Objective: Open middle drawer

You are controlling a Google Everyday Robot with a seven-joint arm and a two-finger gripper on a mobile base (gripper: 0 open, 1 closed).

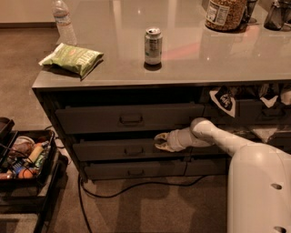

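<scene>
Pincer (161, 141) at flat grey middle drawer (105, 149)

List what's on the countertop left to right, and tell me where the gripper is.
Order: chip bag → can → jar. The bottle overlaps the bag, so it is left out. The gripper is below, at the middle drawer front, just right of its handle.

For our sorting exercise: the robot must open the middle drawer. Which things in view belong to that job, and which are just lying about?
Job: middle drawer; gripper, at its front, right of the handle.
Lying about: can, chip bag, bottle, jar, cable.
</scene>
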